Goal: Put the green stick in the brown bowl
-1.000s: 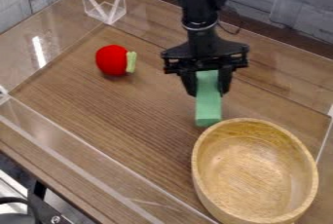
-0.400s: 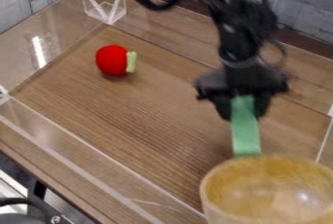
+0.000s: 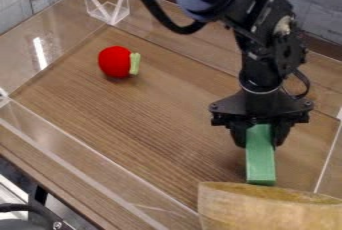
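Note:
My gripper (image 3: 261,131) points straight down at the right side of the wooden table and is shut on the green stick (image 3: 259,161). The mint-green stick hangs lengthwise from the jaws, and its lower end reaches the far rim of the brown bowl (image 3: 254,204). Only the upper part of the light wooden bowl shows, at the bottom right corner. The black arm rises from the gripper toward the top of the picture.
A red ball with a small green piece (image 3: 118,62) lies on the table at the left. A clear plastic stand (image 3: 106,8) sits at the back left. Low clear walls (image 3: 54,134) border the table along the front and left.
The gripper has carried the green stick right and toward the front, and lower, from the table's middle to the bowl's far rim. The bowl now sits lower in the picture.

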`<move>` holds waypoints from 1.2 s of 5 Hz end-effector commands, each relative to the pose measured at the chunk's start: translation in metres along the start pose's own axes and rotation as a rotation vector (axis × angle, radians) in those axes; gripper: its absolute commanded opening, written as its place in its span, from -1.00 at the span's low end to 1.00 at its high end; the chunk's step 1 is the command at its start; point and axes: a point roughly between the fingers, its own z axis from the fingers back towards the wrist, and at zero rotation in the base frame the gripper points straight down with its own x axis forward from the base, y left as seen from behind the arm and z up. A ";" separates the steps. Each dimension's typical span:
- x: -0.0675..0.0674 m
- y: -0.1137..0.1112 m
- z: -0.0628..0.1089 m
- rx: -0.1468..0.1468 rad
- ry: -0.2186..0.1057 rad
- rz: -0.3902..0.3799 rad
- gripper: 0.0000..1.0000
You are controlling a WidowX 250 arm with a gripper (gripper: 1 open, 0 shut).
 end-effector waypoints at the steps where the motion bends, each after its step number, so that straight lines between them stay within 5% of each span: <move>1: 0.005 -0.011 0.011 -0.015 -0.039 -0.015 -1.00; 4: 0.000 -0.018 0.022 0.020 -0.054 0.004 -1.00; 6: -0.017 -0.036 0.034 0.010 -0.047 -0.083 -1.00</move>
